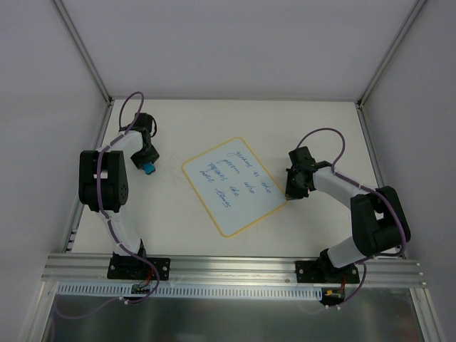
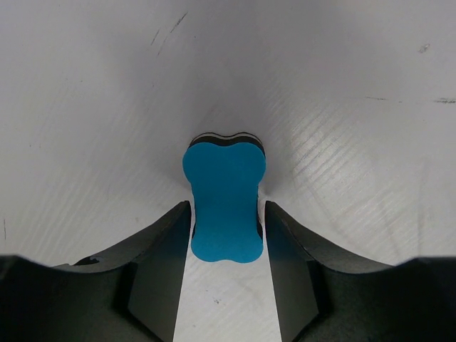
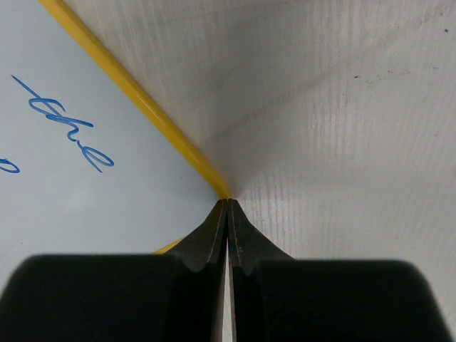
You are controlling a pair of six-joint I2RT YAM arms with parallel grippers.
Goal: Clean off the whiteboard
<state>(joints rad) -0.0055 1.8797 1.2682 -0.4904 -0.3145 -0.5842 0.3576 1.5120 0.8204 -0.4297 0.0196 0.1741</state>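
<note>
The whiteboard [image 1: 235, 185] lies tilted at the table's middle, pale with a yellow border and several lines of blue handwriting. It also shows in the right wrist view [image 3: 85, 178]. A small blue eraser [image 1: 147, 169] rests on the table left of the board. My left gripper [image 1: 147, 162] has its jaws on either side of the eraser [image 2: 226, 206], and the fingertips don't touch its narrow waist. My right gripper [image 1: 288, 194] is shut and empty. In the wrist view its tips [image 3: 228, 202] sit on the yellow border at the board's right corner.
White walls enclose the table on three sides, with metal posts [image 1: 82, 50] at the back corners. An aluminium rail [image 1: 228, 267] runs along the near edge, carrying both arm bases. The left arm's cable loops above its wrist [image 1: 132, 107].
</note>
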